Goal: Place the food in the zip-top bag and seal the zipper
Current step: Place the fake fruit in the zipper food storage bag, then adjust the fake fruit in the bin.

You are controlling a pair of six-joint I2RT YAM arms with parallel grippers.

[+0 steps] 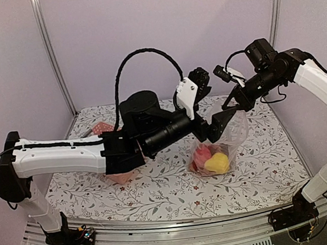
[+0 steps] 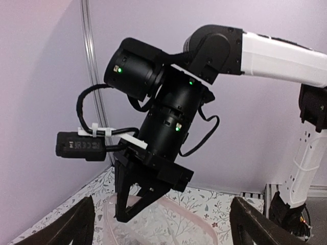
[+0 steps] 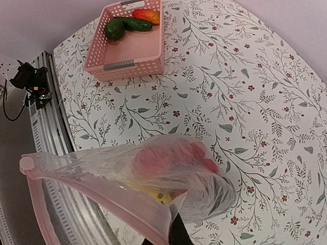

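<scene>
The zip-top bag [image 1: 223, 142] hangs upright over the table, with red and yellow food [image 1: 211, 158] in its bottom. My right gripper [image 1: 228, 114] is shut on the bag's top edge and holds it up. In the right wrist view the pinkish zipper [image 3: 102, 196] runs across the bag [image 3: 168, 168] to my right gripper [image 3: 176, 232]. My left gripper [image 1: 211, 130] is open beside the bag's mouth. In the left wrist view its fingers [image 2: 76, 224] stand wide apart on either side of the bag's rim [image 2: 196, 219], nothing between them.
A pink latticed basket [image 3: 130, 43] stands at the table's left, holding green pieces [image 3: 125, 25] and a red-orange piece [image 3: 145, 14]. In the top view my left arm covers most of the basket [image 1: 101, 128]. A metal rail [image 1: 163, 233] runs along the near edge.
</scene>
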